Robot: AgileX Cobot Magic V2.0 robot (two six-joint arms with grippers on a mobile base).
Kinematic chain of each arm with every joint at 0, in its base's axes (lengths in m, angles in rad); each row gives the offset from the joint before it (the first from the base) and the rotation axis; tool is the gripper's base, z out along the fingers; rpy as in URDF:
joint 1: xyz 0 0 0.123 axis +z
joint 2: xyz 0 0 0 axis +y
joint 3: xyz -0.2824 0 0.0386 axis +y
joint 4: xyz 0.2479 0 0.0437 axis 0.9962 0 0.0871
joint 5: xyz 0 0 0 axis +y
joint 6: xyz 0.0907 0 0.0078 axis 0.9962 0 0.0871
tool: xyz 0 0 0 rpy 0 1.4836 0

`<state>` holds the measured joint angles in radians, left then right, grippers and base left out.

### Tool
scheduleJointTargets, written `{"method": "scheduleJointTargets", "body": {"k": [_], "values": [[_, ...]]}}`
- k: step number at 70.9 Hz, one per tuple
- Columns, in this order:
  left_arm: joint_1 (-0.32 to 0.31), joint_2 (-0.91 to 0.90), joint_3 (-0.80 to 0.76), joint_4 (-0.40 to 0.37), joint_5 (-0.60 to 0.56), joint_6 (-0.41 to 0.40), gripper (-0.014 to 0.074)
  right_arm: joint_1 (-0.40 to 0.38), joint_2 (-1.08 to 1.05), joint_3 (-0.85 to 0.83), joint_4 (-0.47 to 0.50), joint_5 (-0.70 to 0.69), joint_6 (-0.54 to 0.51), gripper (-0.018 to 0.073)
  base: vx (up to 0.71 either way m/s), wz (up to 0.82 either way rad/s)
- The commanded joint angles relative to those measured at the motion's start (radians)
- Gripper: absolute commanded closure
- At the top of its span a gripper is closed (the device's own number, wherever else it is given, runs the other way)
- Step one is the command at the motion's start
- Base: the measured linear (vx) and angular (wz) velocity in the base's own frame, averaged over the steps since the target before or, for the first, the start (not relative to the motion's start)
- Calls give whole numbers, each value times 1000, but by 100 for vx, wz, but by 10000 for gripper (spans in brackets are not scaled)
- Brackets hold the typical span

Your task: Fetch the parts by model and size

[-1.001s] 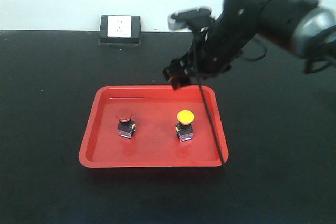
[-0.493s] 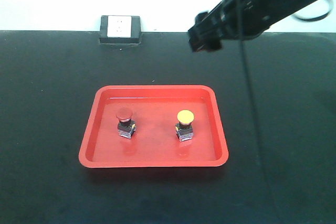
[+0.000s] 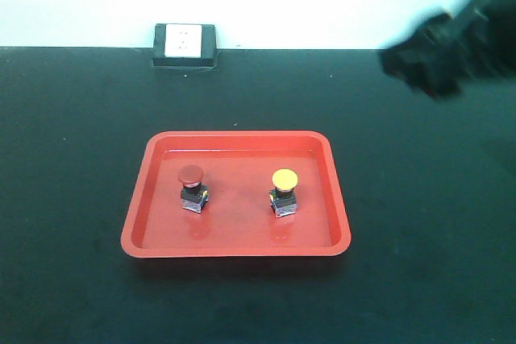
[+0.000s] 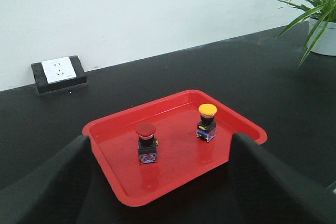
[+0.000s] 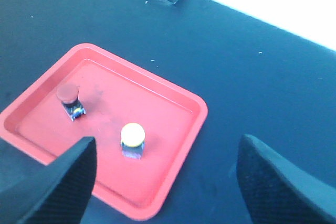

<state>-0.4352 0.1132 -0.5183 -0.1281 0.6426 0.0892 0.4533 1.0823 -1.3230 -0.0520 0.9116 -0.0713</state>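
Switches (image 3: 193,188) in every view; potted plant (image 4: 315,11) only left wrist's.

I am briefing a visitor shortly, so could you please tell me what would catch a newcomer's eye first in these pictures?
The bright red plastic tray stands out at the middle of the black table. Inside it stand two small push-button switches apart from each other: the red-capped switch toward one side and the yellow-capped switch toward the other. A white wall socket in a black block sits at the table's far edge.
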Motion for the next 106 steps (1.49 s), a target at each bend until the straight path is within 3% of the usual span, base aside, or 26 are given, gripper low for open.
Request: {"method": "scheduleJointTargets", "body": {"k": [1,16,46,69,74,79,89,91,106], "values": [[-2,12,-20,-13,-78,3,73,-7,-160,116,-17,-163,8,28,0,0],[-2,12,-20,-13,-78,3,73,-7,-505,421,-5,-332,11,28,0,0],[-2,12,-20,-13,-79,3,73,-7,-989,768,64,-399,10,49,0,0],[-2,12,-20,-13,-78,3,85,-7,-1050,903,52,-407,7,87,0,0],[-2,12,-20,-13,-78,3,131,-7,-1050,903,57,-409,7,127,0,0],[-2,12,-20,-13,-78,3,239,-7,-1050,903,52,-409,7,221,0,0],[-2,12,-20,-13,-74,3,596,-7,-1050,903,52,-409,7,503,0,0],[-2,12,-20,-13,-74,5,605,-7,-1050,903,52,-409,7,573,0,0],[-2,12,-20,-13,-70,3,603,-7,-1050,903,52,-390,7,568,0,0]]}}
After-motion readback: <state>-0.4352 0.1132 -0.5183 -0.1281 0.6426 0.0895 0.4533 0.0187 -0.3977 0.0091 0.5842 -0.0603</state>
